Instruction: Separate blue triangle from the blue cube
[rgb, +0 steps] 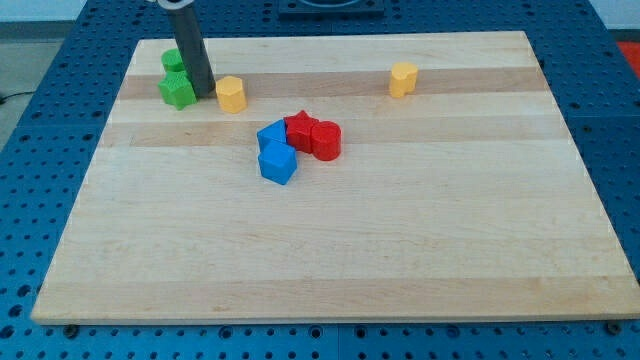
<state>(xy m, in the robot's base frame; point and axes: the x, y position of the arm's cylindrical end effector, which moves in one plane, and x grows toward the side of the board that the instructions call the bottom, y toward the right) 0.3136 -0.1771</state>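
The blue triangle (271, 136) lies near the board's middle, touching the blue cube (278, 162) just below it. My tip (203, 94) is at the view's upper left, between the green blocks and a yellow block, well away from both blue blocks, up and to their left. The rod rises from there out of the view's top.
A red star-like block (299, 130) touches the blue triangle's right side, and a red cylinder touches the star's right side. Two green blocks (177, 89) (173, 61) sit left of my tip, a yellow block (231, 94) right of it. Another yellow block (403, 79) is at upper right. The wooden board (330, 250) rests on a blue pegboard.
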